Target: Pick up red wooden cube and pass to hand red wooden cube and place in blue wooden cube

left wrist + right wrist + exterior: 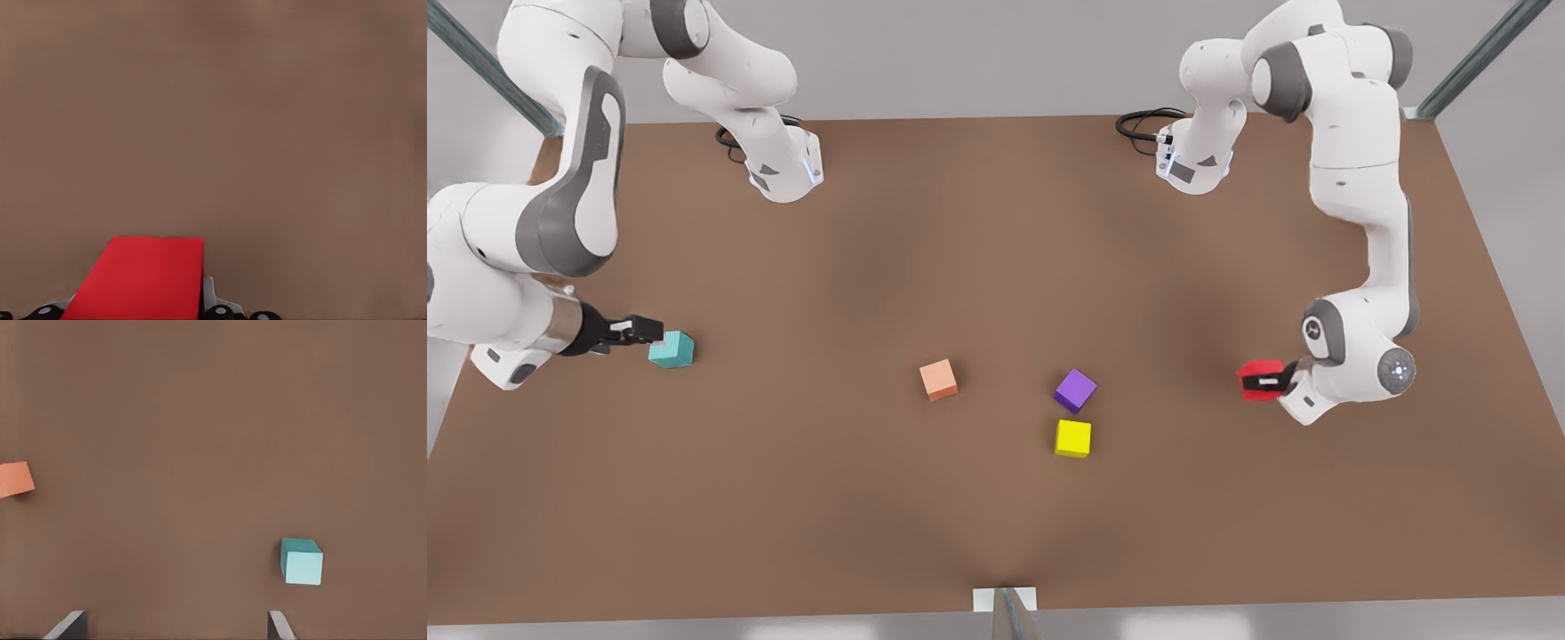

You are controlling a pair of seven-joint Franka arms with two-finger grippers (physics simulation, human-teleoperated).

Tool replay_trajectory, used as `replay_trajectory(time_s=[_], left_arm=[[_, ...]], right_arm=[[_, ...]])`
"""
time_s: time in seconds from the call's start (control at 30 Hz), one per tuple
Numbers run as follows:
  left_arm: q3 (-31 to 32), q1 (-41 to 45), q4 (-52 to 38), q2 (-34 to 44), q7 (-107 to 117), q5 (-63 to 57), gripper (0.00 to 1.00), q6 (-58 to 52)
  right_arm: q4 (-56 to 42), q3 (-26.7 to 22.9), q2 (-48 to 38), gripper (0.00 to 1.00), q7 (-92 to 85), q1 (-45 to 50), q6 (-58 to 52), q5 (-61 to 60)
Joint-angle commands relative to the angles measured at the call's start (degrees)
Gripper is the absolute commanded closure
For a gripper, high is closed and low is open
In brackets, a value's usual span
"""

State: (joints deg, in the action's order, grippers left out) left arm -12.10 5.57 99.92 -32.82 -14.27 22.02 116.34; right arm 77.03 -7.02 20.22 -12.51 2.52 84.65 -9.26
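Gripping the red wooden cube [1258,380] between closed fingers, the left gripper [1267,383] works at the front view's right, the block sitting flush in its jaws as the left wrist view confirms [140,280]. Whether the cube is clear of the table [996,267] cannot be told. Across the board, the right gripper [639,332] hovers with fingers spread wide and empty, the blue wooden cube [671,349] just beyond its fingertips and off to one side of their line in the right wrist view [301,561].

Done well, the handover calls for the left arm to carry its load toward the middle, well above the salmon cube [938,380], purple cube [1075,390] and yellow cube [1073,438] lying between the grippers, presenting two free faces for the receiving fingers to close on before release.

The red cube is bright, plain and sharp-edged, matching the others in size.
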Motion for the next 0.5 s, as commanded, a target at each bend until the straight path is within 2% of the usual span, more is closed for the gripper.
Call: replay_trajectory(time_s=[0.0,0.03,0.07,0.1,0.17,0.2,0.23,0.3,0.37,0.47], left_arm=[[0.3,-0.4,-2.6,-0.1,4.8,24.1,0.32,-19.9],[3.9,-0.3,-3.5,-0.8,4.6,31.5,0.32,-24.4],[9.3,-0.3,-8.5,-4.1,4.7,34.7,0.32,-25.8],[13.8,-0.4,-13.9,-7.7,4.7,35.7,0.32,-25.9],[20.9,-0.3,-25.3,-14.5,5.0,37.2,0.32,-25.1],[24.6,-0.2,-27.9,-16.9,4.9,41.3,0.32,-20.7],[32.2,-0.2,-28.6,-19.5,4.4,44.7,0.32,-11.8],[39.8,0.8,-33.6,-25.2,4.5,45.6,0.32,-4.9],[40.0,0.8,-36.2,-26.5,4.4,46.3,0.32,-4.9],[40.2,0.8,-36.5,-27.2,1.4,46.4,0.32,-3.0]], right_arm=[[-4.5,1.2,7.5,0.00,-27.6,1.0,-0.5,-17.6],[-7.9,3.8,12.3,0.00,-30.4,1.0,-0.5,-21.9],[-8.7,4.1,15.5,0.00,-36.5,1.0,-0.4,-27.2],[-8.9,4.2,19.4,0.00,-44.4,1.1,0.0,-34.2],[-14.7,8.9,25.8,0.00,-56.6,1.2,2.9,-39.6],[-14.8,9.4,26.5,0.00,-64.4,1.3,6.3,-41.5],[-14.7,10.1,26.8,0.00,-76.4,1.8,10.4,-41.5],[-14.5,10.1,26.9,0.00,-95.6,2.2,15.5,-43.8],[-13.7,10.1,27.7,0.00,-111.4,2.2,19.0,-52.9],[-13.0,10.2,29.1,0.00,-118.8,4.4,18.5,-62.3]])
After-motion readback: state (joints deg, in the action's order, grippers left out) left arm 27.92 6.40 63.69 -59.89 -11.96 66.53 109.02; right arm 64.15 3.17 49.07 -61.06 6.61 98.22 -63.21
